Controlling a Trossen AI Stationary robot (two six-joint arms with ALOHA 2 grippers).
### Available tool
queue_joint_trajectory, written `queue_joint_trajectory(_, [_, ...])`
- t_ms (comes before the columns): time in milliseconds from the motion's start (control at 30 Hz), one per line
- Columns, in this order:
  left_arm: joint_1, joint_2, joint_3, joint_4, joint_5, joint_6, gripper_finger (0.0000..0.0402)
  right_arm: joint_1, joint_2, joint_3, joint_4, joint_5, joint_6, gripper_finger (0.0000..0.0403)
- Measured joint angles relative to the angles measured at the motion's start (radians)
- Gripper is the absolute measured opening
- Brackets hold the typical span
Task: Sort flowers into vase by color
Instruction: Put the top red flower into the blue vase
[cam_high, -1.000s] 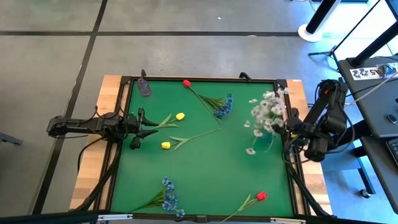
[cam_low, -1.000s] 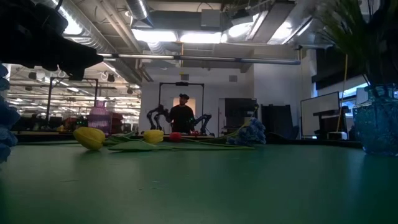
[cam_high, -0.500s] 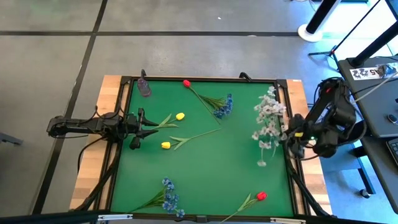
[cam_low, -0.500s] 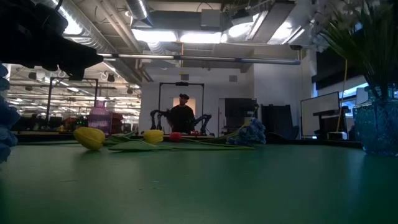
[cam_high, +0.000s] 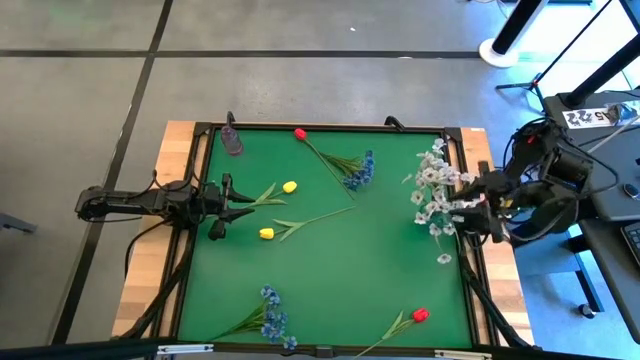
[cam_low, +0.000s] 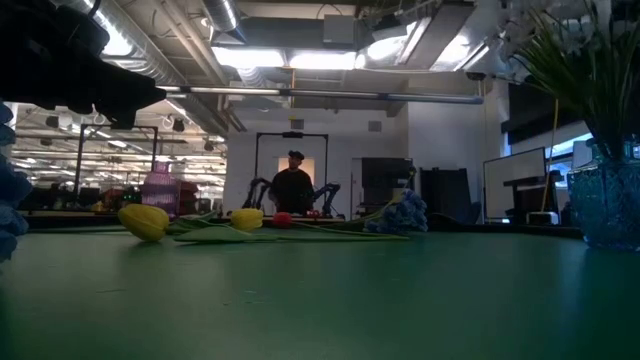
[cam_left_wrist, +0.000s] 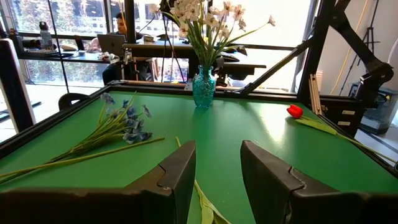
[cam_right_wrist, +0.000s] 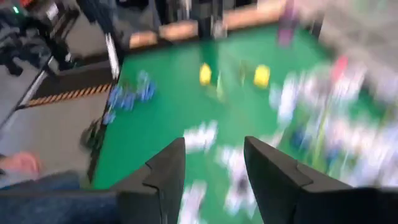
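White sprays (cam_high: 437, 195) stand in a blue glass vase (cam_left_wrist: 203, 87) by the table's right edge; the blossoms hide the vase from above. Lying flat on the green mat are two yellow tulips (cam_high: 289, 186) (cam_high: 266, 233), two red tulips (cam_high: 300, 133) (cam_high: 420, 315) and two blue bunches (cam_high: 362, 170) (cam_high: 272, 315). My right gripper (cam_high: 478, 205) is open just right of the white sprays; its wrist view (cam_right_wrist: 214, 168) is smeared. My left gripper (cam_high: 238, 206) waits open at the left edge, facing the yellow tulips.
A small purple vase (cam_high: 232, 140) stands at the far left corner. A raised black frame (cam_high: 320, 128) runs around the mat. The mat's middle is bare between the flowers. A person stands in the room behind the table (cam_low: 293, 185).
My right arm has drawn back toward the table's right edge and turned. The white sprays have swung with it: the lowest blossom has moved from mid-mat toward the near right, and in the low view white blossoms have come in at the top right. The vase has stayed put.
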Motion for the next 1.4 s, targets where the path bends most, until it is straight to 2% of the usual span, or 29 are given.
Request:
queue_joint_trajectory(133, [0.0, 0.0, 0.0, 0.0, 0.0, 0.0, 0.0124, 0.0, -0.005, 0.0, 0.184, 0.208, -0.315, 0.0166])
queue_joint_trajectory(300, [0.0, 0.0, 0.0, 0.0, 0.0, 0.0, 0.0124, 0.0, -0.008, 0.001, 0.374, 0.247, -0.648, 0.0166])
queue_joint_trajectory(500, [0.0, 0.0, 0.0, 0.003, -0.002, -0.001, 0.0124, 0.0, -0.003, 0.001, 0.404, 0.215, -0.681, 0.0166])
queue_joint_trajectory(633, [0.0, 0.0, 0.0, 0.069, -0.016, -0.016, 0.0124, -0.01, 0.028, 0.001, 0.418, 0.196, -0.688, 0.0166])
queue_joint_trajectory(700, [0.0, 0.0, 0.0, 0.08, -0.016, -0.016, 0.0124, -0.05, 0.062, 0.001, 0.446, 0.168, -0.717, 0.0166])
queue_joint_trajectory(833, [0.0, 0.0, 0.0, 0.077, -0.016, -0.016, 0.0124, -0.186, 0.14, 0.001, 0.504, 0.042, -0.814, 0.0166])
queue_joint_trajectory(1133, [0.0, 0.0, 0.0, 0.076, -0.016, -0.016, 0.0124, -0.639, 0.272, -0.001, 0.687, -0.324, -1.039, 0.0166])
queue_joint_trajectory(1200, [0.0, 0.001, 0.0, 0.093, -0.019, 0.044, 0.0124, -0.725, 0.285, 0.0, 0.754, -0.399, -1.073, 0.0166])
queue_joint_trajectory(1267, [0.0, 0.001, 0.0, 0.176, -0.019, 0.117, 0.0124, -0.784, 0.297, 0.001, 0.795, -0.441, -1.079, 0.0166])
queue_joint_trajectory(1400, [-0.001, 0.001, 0.0, 0.445, 0.055, 0.115, 0.0124, -0.844, 0.303, 0.001, 0.822, -0.433, -1.081, 0.0166])
